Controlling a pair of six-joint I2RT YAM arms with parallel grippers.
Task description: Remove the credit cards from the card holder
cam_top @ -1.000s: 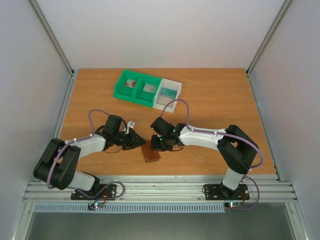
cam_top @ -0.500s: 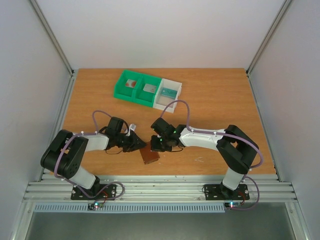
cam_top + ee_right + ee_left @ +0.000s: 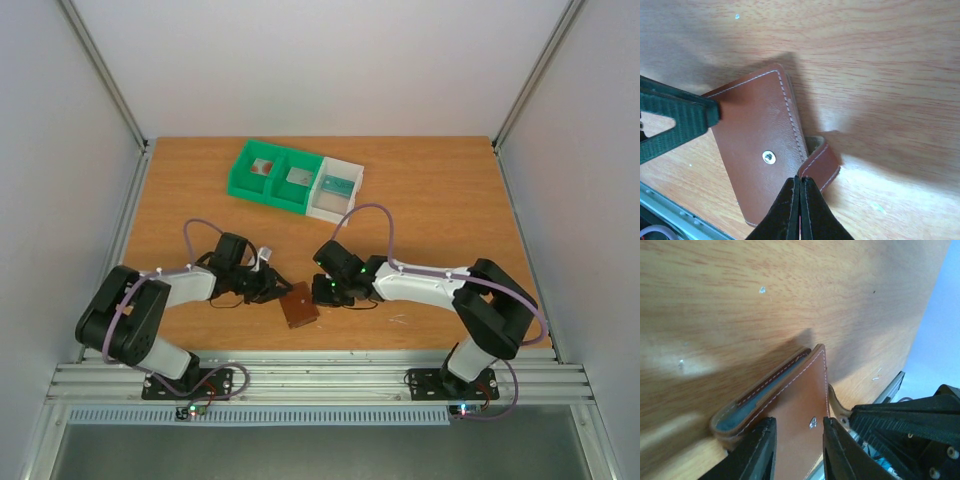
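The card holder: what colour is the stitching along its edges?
White, on the brown card holder; the right wrist view shows it best.

— What's the card holder [image 3: 755, 150] made of?
— Smooth brown leather, or a look-alike, with a soft sheen and pale stitching. It has one shiny metal stud [image 3: 769, 157] and a matt grey-blue lining.
— And the surface [image 3: 790, 285]?
— Wood grain, satin finish, a few pale flecks.
— The left claw [image 3: 797, 426] and right claw [image 3: 800, 181]?
— Black plastic, finely ribbed on the flat sides.
— The bins [image 3: 262, 194]?
— Green and white plastic.
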